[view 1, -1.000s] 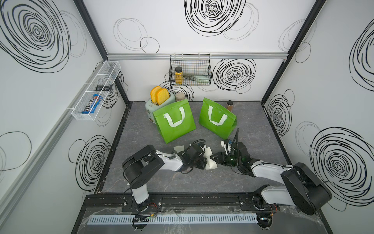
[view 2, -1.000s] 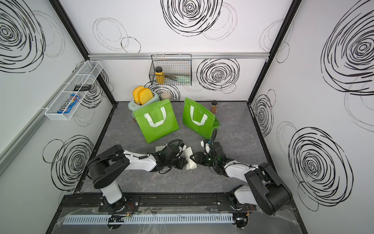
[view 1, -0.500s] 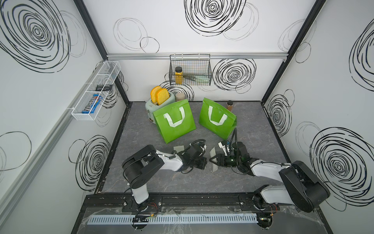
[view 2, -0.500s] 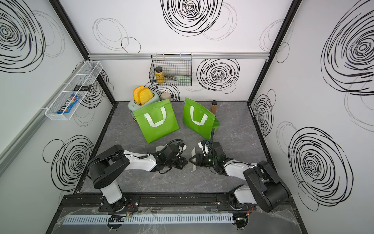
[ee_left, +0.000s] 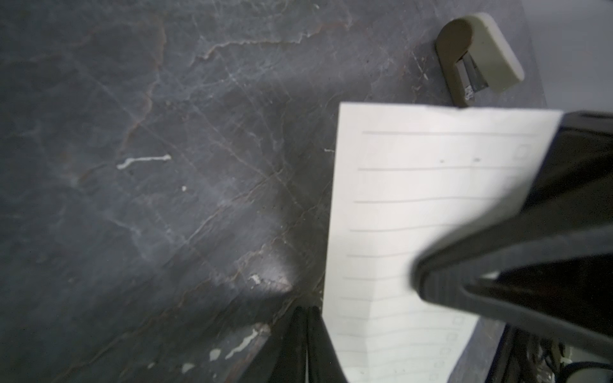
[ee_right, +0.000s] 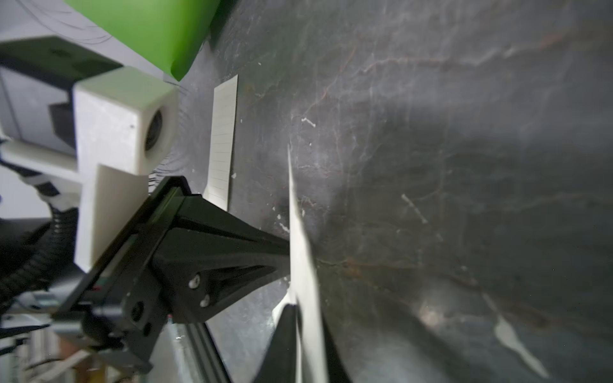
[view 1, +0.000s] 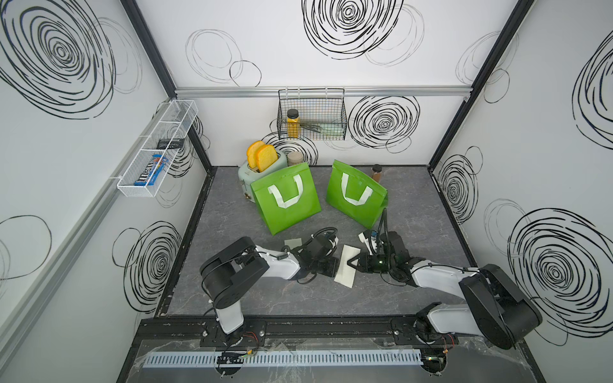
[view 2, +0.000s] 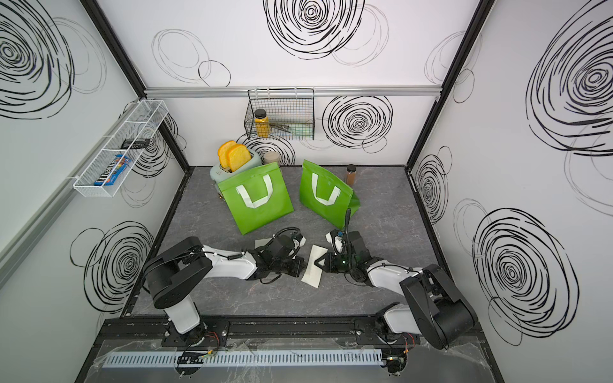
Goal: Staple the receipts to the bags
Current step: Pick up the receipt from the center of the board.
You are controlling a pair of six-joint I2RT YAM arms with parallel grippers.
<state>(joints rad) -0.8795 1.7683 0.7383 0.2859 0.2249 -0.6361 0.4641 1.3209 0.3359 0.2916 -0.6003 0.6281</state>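
As right gripper [ee_right: 300, 315] pinches receipt [ee_right: 300, 232], jaws closed

- Bright green flat tote bag [view 1: 288, 220] and second green bag [view 1: 363, 214]: white U-shaped strap handles.
- White paper receipt [ee_left: 414, 199]: faint grey ruled lines; second receipt [ee_right: 221, 146] likewise.
- Stone-look counter [view 1: 232, 215]: dark grey, pale and rusty veins.
- White enclosure walls [view 1: 298, 49]: black scribbled spirals.
- Pale mint toaster [view 1: 244, 175]: orange-yellow toast slices [view 1: 262, 157].
- Small plastic stapler [ee_left: 481, 53]: beige over olive-brown.
- Wire basket [view 1: 328, 112]: black; jar [view 1: 293, 127] inside mustard-yellow, black lid.
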